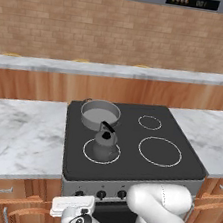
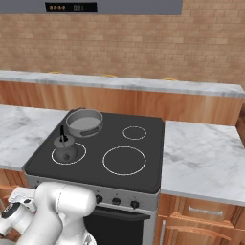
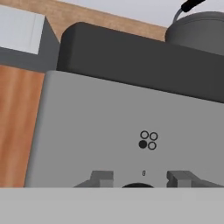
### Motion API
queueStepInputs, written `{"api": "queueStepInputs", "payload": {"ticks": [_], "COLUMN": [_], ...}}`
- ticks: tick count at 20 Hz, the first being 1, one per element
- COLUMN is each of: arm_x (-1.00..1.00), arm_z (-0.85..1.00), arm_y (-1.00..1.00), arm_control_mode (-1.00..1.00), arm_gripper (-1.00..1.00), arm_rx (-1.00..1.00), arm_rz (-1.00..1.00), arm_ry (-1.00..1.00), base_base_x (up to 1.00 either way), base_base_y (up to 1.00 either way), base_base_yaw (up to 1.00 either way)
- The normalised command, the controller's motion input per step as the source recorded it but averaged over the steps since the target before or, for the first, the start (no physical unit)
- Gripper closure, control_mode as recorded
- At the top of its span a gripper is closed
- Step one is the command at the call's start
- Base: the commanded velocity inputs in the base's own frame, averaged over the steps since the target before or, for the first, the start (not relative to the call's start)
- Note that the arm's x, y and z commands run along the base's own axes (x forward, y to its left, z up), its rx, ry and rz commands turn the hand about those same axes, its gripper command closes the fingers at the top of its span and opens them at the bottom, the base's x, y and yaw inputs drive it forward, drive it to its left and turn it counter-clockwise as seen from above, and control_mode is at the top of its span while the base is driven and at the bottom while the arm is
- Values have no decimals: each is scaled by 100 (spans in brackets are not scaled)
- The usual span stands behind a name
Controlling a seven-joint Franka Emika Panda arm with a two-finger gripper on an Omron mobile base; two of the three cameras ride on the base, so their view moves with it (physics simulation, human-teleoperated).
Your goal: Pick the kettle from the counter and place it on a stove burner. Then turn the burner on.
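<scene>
Kettle (image 1: pixel 104 144) standing upright inside a white-ringed burner (image 1: pixel 88 154) at the front of the black cooktop (image 1: pixel 175 171), just in front of a grey pot (image 1: pixel 100 114); the placing step appears done. The step in hand is judged to be switching the burner on. In the hand view the claw (image 3: pixel 139 179) faces the stove's grey front panel (image 3: pixel 109 131), its fingertips (image 3: pixel 101 178) standing apart on either side of a dark knob (image 3: pixel 136 186) at the lower edge; whether they touch it cannot be told. The next move likely calls for closing on that knob and rotating it. The kettle is small, squat and dark grey, with a black arched handle and lid knob. White marble counter (image 1: pixel 19 135) flanks the stove.
</scene>
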Motion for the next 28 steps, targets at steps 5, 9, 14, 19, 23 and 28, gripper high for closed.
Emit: {"api": "queueStepInputs", "payload": {"ticks": [5,9,14,19,23,28], "arm_x": [2,0,0,0,-4,-13], "arm_z": [-42,-47,-57,-66,-76,-94], "arm_y": [-17,-24,-10,-6,-16,-17], "arm_control_mode": [-100,-100,-100,-100,-100,-100], "arm_gripper": [-100,-100,-100,-100,-100,-100], "arm_rx": [0,0,0,0,0,0], "arm_rz": [0,0,0,0,0,0], "arm_ry": [0,0,0,0,0,0], "base_base_x": [0,0,0,0,0,0], "base_base_y": [0,0,0,0,0,0], "base_base_yaw": [0,0,0,0,0,0]}}
